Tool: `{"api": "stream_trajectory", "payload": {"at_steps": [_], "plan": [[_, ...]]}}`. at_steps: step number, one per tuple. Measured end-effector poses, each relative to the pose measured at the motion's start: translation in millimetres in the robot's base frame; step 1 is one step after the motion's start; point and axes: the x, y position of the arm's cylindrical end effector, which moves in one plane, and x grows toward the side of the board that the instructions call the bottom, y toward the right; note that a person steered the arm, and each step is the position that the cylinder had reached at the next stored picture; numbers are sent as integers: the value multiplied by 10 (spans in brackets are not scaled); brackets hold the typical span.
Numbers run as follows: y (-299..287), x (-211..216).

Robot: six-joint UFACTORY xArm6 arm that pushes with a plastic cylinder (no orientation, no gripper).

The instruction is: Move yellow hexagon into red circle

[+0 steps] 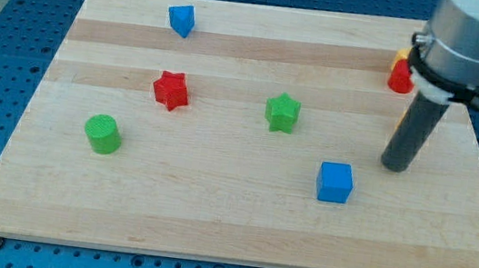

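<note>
The red circle block [400, 79] stands near the board's right edge at the view's upper right, partly hidden by the arm. A small yellow piece [399, 55] shows just above it and touches it; its shape cannot be made out. A thin yellow-orange sliver [399, 119] shows at the left edge of the rod, mostly hidden behind it. My tip [394, 168] rests on the board below the red circle block and up and to the right of the blue cube [335, 182].
A blue angular block [181, 20] lies at the top left. A red star [171, 90], a green star [282, 113] and a green cylinder [103, 134] lie across the middle and left. The wooden board [209, 231] lies on a blue perforated table.
</note>
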Motion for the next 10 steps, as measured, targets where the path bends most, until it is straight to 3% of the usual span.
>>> {"api": "stream_trajectory", "payload": {"at_steps": [2,3,5,6,8,10], "plan": [[33,-624],[33,-612],[313,-76],[544,-100],[559,-676],[559,-644]]}}
